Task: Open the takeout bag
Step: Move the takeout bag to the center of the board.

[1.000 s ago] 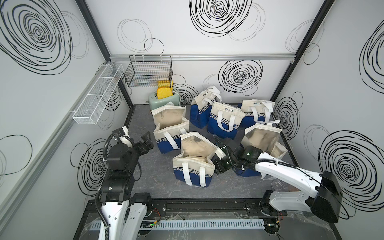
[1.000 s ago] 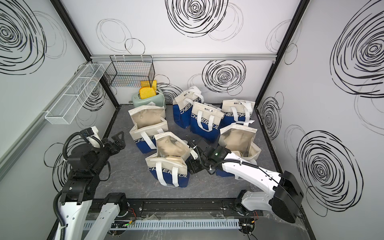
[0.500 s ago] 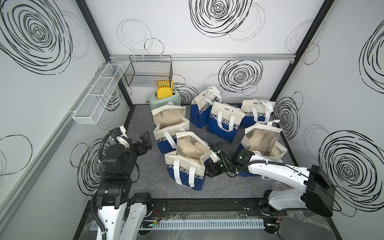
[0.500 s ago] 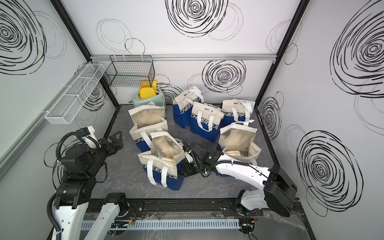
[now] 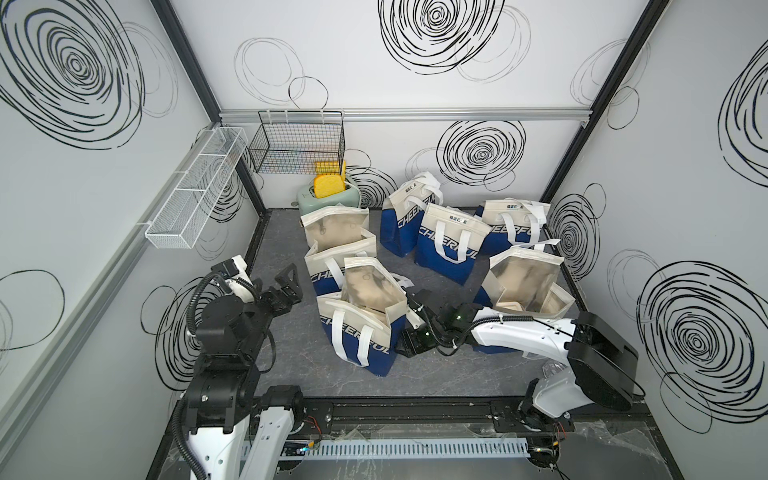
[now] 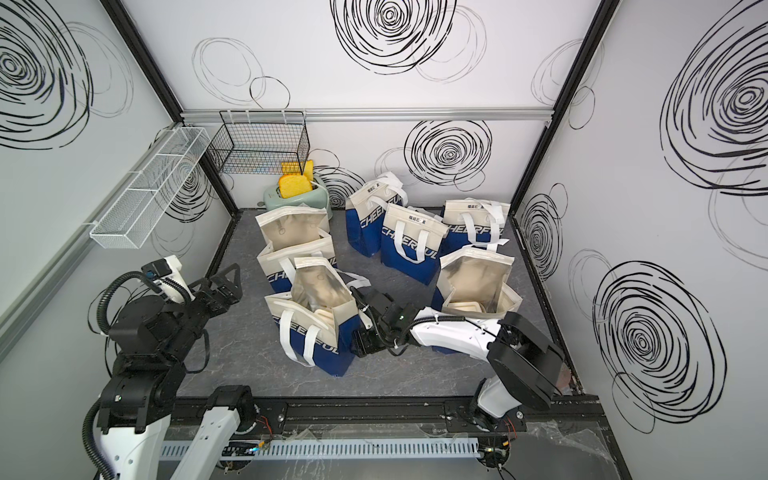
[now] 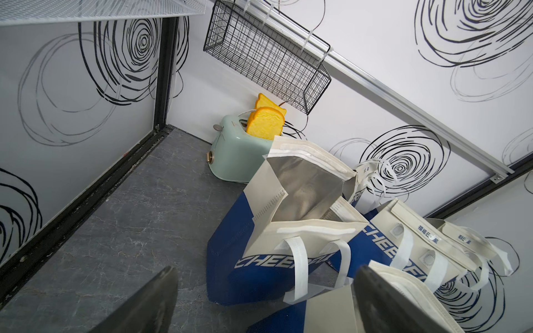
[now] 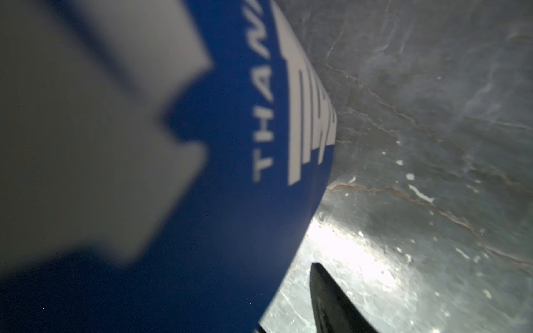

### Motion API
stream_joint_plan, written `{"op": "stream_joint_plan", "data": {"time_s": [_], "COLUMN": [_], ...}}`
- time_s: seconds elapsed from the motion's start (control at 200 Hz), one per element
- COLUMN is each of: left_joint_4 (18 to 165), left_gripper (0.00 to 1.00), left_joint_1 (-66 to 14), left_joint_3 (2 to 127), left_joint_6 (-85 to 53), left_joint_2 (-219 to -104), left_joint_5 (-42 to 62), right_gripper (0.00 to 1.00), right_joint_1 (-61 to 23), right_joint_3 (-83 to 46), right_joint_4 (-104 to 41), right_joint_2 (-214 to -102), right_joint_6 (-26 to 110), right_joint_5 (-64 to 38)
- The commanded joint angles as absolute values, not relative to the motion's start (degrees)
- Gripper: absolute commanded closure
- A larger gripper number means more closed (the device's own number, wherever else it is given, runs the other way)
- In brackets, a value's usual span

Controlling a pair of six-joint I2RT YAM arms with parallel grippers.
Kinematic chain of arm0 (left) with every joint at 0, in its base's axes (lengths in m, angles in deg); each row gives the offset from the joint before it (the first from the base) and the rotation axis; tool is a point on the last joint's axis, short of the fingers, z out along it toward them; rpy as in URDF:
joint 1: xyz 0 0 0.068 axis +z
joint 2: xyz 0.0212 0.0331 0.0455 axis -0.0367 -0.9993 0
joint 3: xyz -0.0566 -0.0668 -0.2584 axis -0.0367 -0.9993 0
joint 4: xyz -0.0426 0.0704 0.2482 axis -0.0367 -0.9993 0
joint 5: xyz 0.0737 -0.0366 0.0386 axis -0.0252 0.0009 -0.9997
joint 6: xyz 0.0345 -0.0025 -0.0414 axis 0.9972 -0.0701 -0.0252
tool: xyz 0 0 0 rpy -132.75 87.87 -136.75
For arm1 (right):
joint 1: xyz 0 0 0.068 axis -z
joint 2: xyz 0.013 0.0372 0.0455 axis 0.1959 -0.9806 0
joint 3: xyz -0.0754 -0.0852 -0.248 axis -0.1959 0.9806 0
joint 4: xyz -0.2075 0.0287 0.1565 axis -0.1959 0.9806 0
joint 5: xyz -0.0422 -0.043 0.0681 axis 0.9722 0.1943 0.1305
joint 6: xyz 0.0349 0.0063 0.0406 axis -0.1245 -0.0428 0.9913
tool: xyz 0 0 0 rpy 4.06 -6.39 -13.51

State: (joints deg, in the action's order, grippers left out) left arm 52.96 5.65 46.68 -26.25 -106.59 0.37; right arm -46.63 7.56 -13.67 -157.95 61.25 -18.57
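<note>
Six blue-and-cream takeout bags stand on the grey floor (image 5: 291, 357). The front takeout bag (image 5: 360, 328), nearest the arms, is open: its silver-lined flap stands up, and a top view shows a pale box (image 6: 323, 314) inside. The right gripper (image 5: 405, 341) is pressed against this bag's blue side. The right wrist view shows only one dark finger (image 8: 331, 299) beside the blurred blue panel, so I cannot tell whether the jaws pinch the fabric or merely touch it. The left gripper (image 5: 289, 282) hovers apart from the bags, its jaws spread wide with nothing between them. The right-hand open bag (image 5: 525, 282) holds a white box (image 5: 510, 306). The rear open bag (image 5: 336, 237) stands just behind the front one, and its contents cannot be made out. Three closed bags (image 5: 451, 245) cluster near the back wall. A mint toaster (image 5: 330, 201) in the back corner holds two toast slices (image 5: 328, 185), below a black wire basket (image 5: 297, 143).
</note>
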Motion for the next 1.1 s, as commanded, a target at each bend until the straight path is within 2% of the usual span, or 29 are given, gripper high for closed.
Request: {"op": "stream_joint_plan", "data": {"time_s": [0.0,0.74,1.095], "left_joint_4": [53.5,53.8,54.1], "left_gripper": [0.01,0.02,0.01], "left_joint_1": [5.9,6.0,5.9], "left_joint_3": [47.1,53.6,54.3], "left_joint_6": [-27.7,-26.0,-25.6], "left_joint_2": [-106.1,-109.8,-110.7], "left_joint_5": [1.0,-0.4,-0.3], "right_gripper": [0.43,0.44,0.43], "right_joint_1": [-47.0,-46.5,-46.4], "right_joint_3": [4.5,-19.0,-20.5], "right_joint_4": [-16.2,-16.2,-11.9], "right_joint_2": [-160.0,-181.8,-180.9], "right_joint_6": [60.9,55.5,52.3], "right_joint_5": [-18.2,-21.9,-21.0]}}
